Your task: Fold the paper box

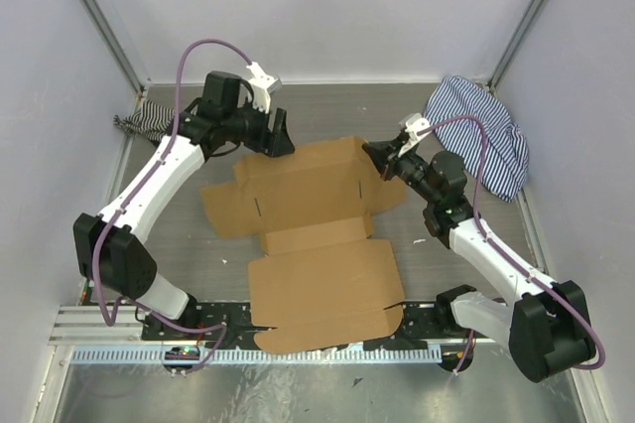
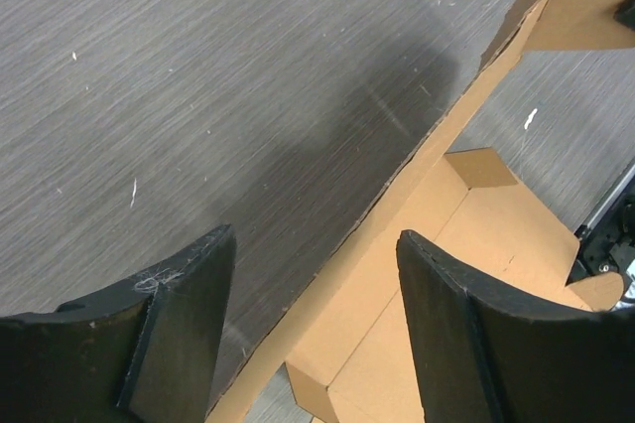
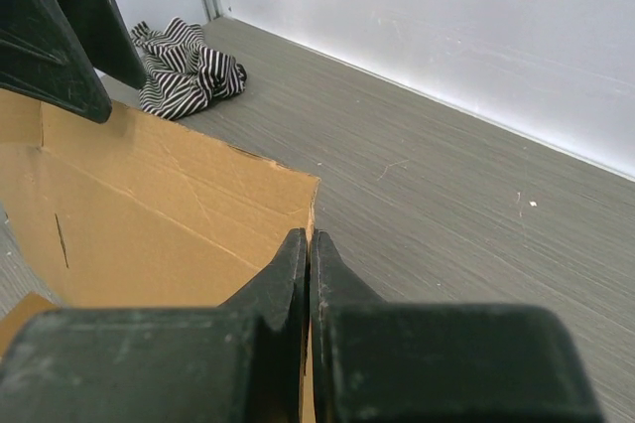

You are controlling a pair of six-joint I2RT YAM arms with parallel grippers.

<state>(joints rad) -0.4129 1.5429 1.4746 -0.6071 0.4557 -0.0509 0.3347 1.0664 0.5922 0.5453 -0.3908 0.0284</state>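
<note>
The box (image 1: 317,244) is a partly raised die-cut sheet in the middle of the table (image 1: 198,264), its near edge over the rail (image 1: 129,322) between the arm bases. The step in hand looks like raising the far flap (image 1: 308,170) into a wall. The right gripper (image 1: 385,158) sits at that flap's right corner with its jaws together. Its wrist view seems to show a sliver of cardboard between them, so I judge it a pinch on the flap's edge, though the view is too close to be sure. The left gripper (image 2: 315,239) hangs over the flap's left end with jaws well apart; the raised edge runs between its fingers (image 2: 179,294) and appears to touch neither. To do this well, the left should come down until the edge sits deep between the pads, then close near the corner to match the right's hold. Both ends should then swing together about the crease — uneven motion could twist the flap or tear it at the slits. Nothing weighs the base panel down, so a slow fold is safer than a pull, which could drag the whole sheet. The striped cloths (image 1: 486,140) lie well apart from the work.
</note>
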